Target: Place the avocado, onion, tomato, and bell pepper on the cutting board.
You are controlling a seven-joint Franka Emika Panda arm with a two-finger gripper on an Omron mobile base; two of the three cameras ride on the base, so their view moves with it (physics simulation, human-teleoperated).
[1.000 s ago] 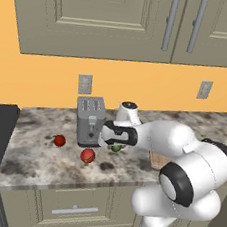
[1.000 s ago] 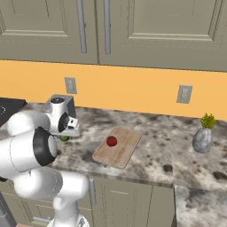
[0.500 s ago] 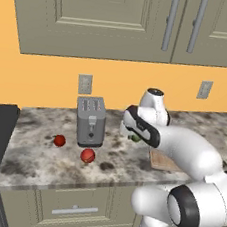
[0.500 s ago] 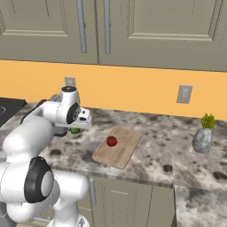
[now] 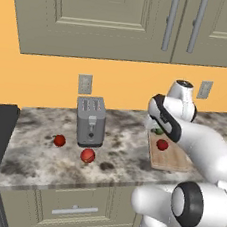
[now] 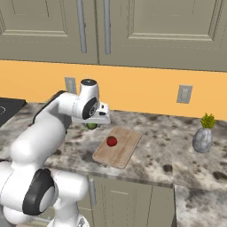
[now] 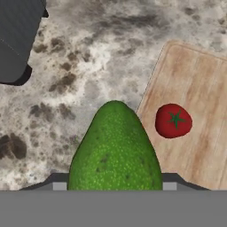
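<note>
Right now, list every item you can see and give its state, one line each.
hand: closed on the avocado, raised above the counter
avocado: held in the hand, off the counter
cutting board: flat on the counter, one tomato on it
tomato: resting on the cutting board
toaster: upright on the counter
two red items: lying on the counter by the toaster

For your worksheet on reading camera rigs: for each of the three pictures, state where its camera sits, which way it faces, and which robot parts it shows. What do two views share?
Left base view: behind-left, facing the counter; arm lower right, toaster left.
Right base view: behind-right; arm lower left, gripper holding the avocado.
Hand view: looks down past the avocado.
Shared: cutting board with tomato.
</note>
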